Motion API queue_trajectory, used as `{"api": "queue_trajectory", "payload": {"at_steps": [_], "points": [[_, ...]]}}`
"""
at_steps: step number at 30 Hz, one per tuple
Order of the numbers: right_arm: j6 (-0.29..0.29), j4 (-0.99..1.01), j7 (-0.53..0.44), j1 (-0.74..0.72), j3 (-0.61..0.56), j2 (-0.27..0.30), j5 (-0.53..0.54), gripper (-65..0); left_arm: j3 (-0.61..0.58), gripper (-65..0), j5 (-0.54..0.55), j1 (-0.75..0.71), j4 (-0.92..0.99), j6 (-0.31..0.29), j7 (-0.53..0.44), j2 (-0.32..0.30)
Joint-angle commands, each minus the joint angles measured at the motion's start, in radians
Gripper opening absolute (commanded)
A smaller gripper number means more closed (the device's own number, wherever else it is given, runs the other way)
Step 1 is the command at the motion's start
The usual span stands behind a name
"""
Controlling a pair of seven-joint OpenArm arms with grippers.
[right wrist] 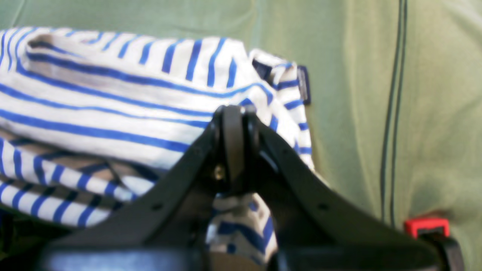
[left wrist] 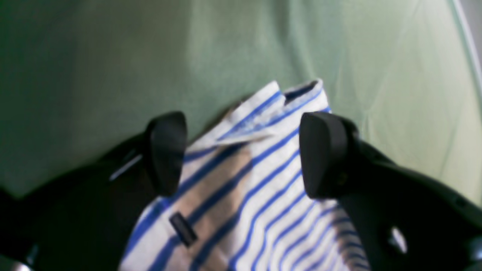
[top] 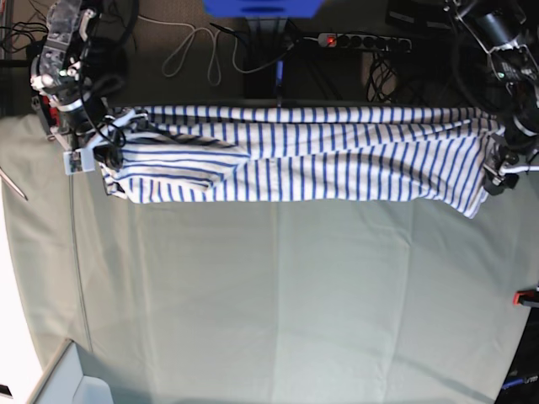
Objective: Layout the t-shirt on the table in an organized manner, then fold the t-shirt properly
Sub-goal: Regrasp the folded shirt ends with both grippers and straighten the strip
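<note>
The white, blue-striped t-shirt [top: 312, 156] lies stretched in a long band along the far edge of the pale green table [top: 278, 295]. My right gripper [right wrist: 235, 146] is shut on a bunched end of the shirt [right wrist: 113, 113]; in the base view it is at the shirt's left end [top: 105, 156]. My left gripper [left wrist: 244, 154] is open, its fingers [left wrist: 324, 154] on either side of a shirt corner [left wrist: 271, 180] that carries a small dark tag [left wrist: 183, 229]. In the base view it is at the shirt's right end [top: 498, 168].
A red clamp [right wrist: 426, 227] grips the table edge; another shows at the right edge in the base view [top: 526, 296]. A thin cable [right wrist: 391, 113] runs over the cloth. A power strip [top: 362, 40] and cords lie behind the table.
</note>
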State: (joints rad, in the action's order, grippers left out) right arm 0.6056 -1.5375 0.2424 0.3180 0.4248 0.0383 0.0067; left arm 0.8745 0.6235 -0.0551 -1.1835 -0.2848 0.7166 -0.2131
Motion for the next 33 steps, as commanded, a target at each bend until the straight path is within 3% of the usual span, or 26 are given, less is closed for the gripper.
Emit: {"api": "queue_trajectory", "payload": {"at_steps": [1,12,14,19,23,29,33], "points": [[0.003,-0.016,-0.025,-0.003,0.003,0.007,0.014,-65.0,-0.008,-19.7,-0.004,0.002,-0.013,-0.011,-0.013,-0.003],[0.003,-0.016,-0.025,-0.003,0.003,0.004,0.014,-65.0,-0.136,-22.3,-0.072,-0.041,0.041,-0.012,-0.016,-0.003],[0.003,-0.014,-0.024,-0.004,0.003,0.004,0.014,-65.0,-0.140,-30.4,-0.072,-0.035,0.083,-0.012,-0.016,-0.004],[0.003,-0.014,-0.024,-0.004,0.003,0.004,0.014,-65.0,-0.137,-65.0,-0.066,-0.028,0.144,-0.012,-0.044,-0.018],[0.003,-0.014,-0.024,-0.003,0.003,0.004,0.014,-65.0,-0.139,-64.9,-0.063,-0.027,0.139,-0.012,-0.091,-0.026],[0.003,-0.014,-0.024,-0.007,0.001,-0.004,0.014,-65.0,-0.131,-64.9,-0.060,0.004,0.023,-0.012,-0.084,-0.053],[0.003,-0.014,-0.024,-0.010,-0.004,-0.019,0.014,-65.0,-0.065,-64.9,-0.060,0.031,-0.068,-0.008,-0.076,-0.050]]}}
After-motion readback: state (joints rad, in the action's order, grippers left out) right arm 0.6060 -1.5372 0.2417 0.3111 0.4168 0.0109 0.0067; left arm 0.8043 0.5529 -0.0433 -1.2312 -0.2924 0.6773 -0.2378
